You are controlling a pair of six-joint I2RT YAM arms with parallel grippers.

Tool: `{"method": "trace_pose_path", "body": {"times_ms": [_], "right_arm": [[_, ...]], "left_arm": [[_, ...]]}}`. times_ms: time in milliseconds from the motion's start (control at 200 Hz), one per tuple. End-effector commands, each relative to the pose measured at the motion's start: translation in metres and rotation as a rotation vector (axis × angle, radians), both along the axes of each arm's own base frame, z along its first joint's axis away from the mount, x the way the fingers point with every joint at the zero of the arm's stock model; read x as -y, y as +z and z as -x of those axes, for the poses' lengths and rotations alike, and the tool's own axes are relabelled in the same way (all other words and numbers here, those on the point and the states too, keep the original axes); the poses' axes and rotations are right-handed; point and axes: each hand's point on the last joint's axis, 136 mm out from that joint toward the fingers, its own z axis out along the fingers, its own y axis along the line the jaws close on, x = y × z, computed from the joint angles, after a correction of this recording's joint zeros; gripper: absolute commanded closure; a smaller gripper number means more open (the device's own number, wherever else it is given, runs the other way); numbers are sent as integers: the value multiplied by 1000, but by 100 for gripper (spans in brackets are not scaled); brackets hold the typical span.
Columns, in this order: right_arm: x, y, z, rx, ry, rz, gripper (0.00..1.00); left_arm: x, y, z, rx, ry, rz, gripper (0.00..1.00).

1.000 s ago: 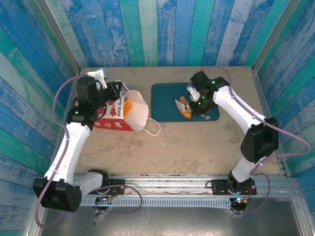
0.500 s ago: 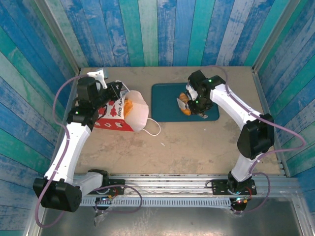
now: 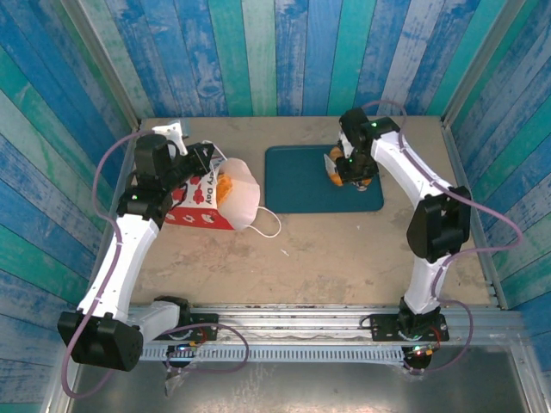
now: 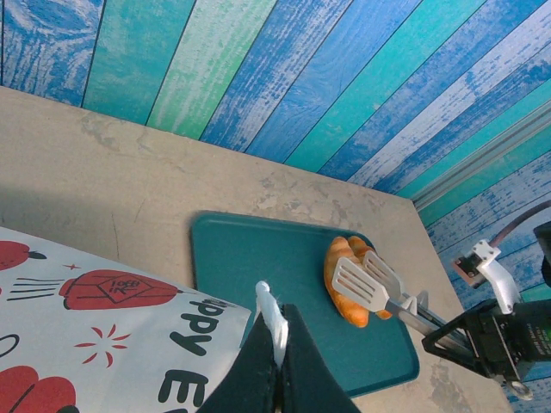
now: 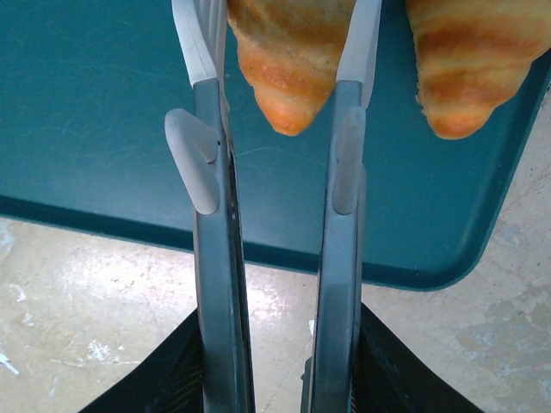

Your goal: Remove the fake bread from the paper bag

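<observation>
Right gripper [image 5: 280,34] is open over one croissant [image 5: 288,60] at the teal tray [image 5: 103,112]. A second croissant [image 5: 469,60] is lying just beside it on the tray. More orange pieces [image 3: 227,186] are sitting in the mouth of the paper bag [image 3: 202,206], left of the tray. Left gripper [image 4: 275,335] is pressed together, clamping the bag's white rim.

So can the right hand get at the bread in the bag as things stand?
Probably not yet: the right hand is open over a croissant at the teal tray. Otherwise the way looks free; the left hand holds the paper bag open toward it, pastries showing.
</observation>
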Motion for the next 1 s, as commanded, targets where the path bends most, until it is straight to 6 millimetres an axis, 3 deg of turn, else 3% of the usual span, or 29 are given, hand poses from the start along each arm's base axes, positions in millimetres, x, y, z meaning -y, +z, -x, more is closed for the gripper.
{"method": "trace_pose_path", "body": {"times_ms": [0, 260, 821, 992], "right_arm": [[9, 8, -8, 22, -28, 34, 60], [14, -1, -19, 14, -40, 60, 53], [18, -3, -18, 24, -49, 84, 60], [18, 0, -21, 39, -61, 85, 55]], "left_arm": [[0, 15, 3, 56, -3, 7, 100], [-1, 16, 3, 58, 7, 13, 100], [-1, 12, 4, 53, 8, 29, 100], [0, 12, 5, 54, 7, 31, 100]]}}
